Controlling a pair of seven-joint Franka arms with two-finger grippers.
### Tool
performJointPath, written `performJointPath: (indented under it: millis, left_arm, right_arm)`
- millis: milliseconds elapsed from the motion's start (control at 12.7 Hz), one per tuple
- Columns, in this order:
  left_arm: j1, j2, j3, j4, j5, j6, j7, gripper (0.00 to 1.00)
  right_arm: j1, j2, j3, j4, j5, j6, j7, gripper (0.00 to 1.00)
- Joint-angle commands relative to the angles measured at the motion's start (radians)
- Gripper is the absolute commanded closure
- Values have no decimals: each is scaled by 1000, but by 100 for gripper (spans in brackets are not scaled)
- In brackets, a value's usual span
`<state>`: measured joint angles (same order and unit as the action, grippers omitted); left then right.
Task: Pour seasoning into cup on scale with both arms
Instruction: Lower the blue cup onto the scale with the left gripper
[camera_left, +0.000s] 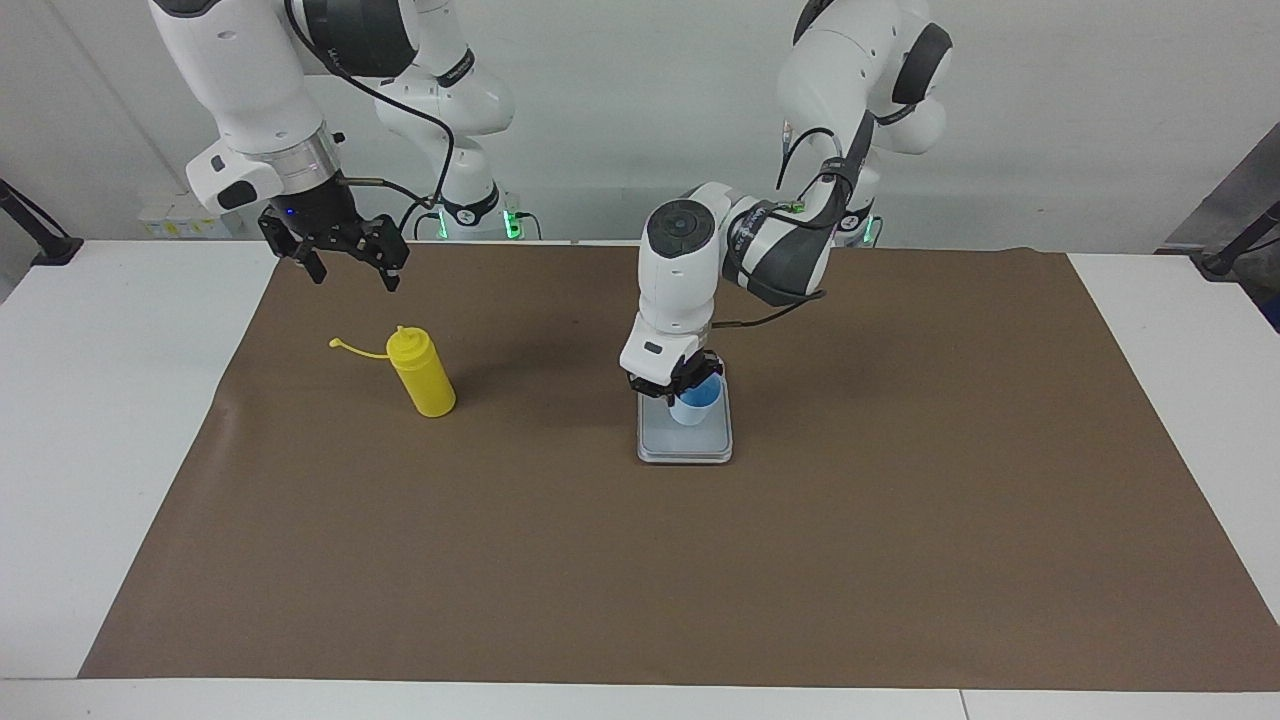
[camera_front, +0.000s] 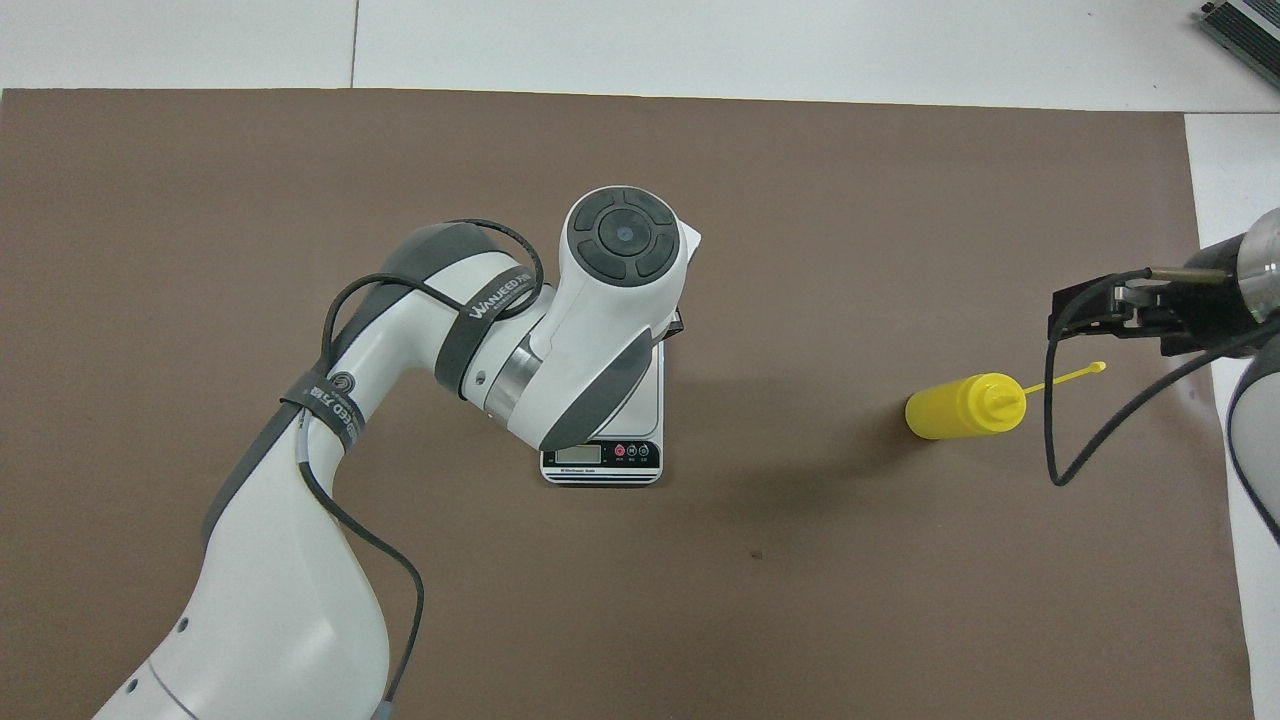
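Brown paper covers the counter (camera_left: 900, 560): left pincer (camera_left: 676, 385) grips the small light-blue plastic cup (camera_left: 692, 403) over the silver scale (camera_left: 684, 440); right pincer (camera_left: 345, 262), spread wide, waits above the untouched yellow squeeze bottle (camera_left: 422, 372) near its end.

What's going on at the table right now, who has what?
The left end effector is shut on the blue cup, holding it over the plate of the scale; whether the cup rests on the plate cannot be told. The right end effector is open, hanging over the mat above the yellow bottle, which stands untouched toward the right arm's end of the table. No pouring has begun.
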<state>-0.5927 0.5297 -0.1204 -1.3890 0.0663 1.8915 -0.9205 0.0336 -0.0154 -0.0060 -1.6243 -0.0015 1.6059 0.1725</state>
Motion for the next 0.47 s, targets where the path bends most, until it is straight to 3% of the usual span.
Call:
performJointPath:
  millis: [0, 393]
  left_arm:
    - [-21, 7, 13, -10, 26, 27, -21, 100]
    - [-19, -8, 13, -93, 43, 113, -23, 100]
  right_arm:
    - [-9, -21, 1, -26, 25, 12, -27, 0]
    - [-9, -21, 1, -26, 25, 12, -27, 0]
